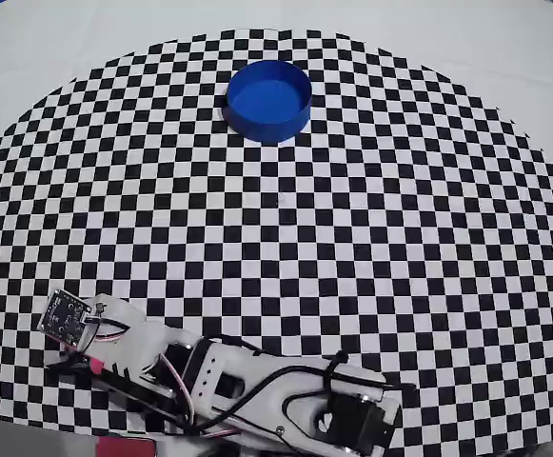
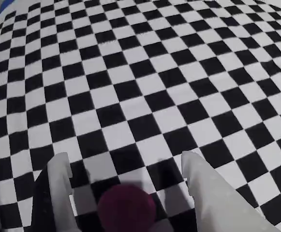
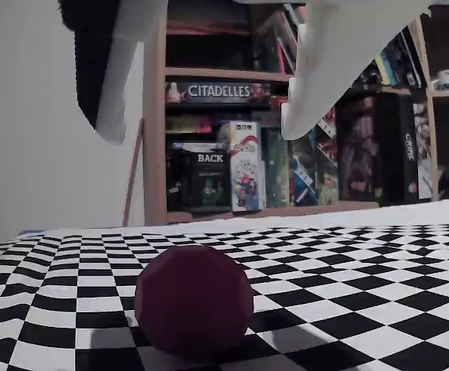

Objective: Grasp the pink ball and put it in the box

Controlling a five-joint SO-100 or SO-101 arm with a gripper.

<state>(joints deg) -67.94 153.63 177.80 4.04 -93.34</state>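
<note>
The pink ball rests on the checkered cloth, dark magenta in this light. My gripper hangs open above it, one white finger on each side and neither touching. In the wrist view the ball lies low between the two spread fingers of the gripper, nearer the palm than the tips. The box, a round blue tub, stands far off at the top centre of the overhead view. From above, my arm covers the ball at the lower left.
The black-and-white checkered cloth spreads between arm and tub. A shelf of board games stands behind the table in the gripper's low forward view. The cloth's near edge runs just below the arm in the overhead view.
</note>
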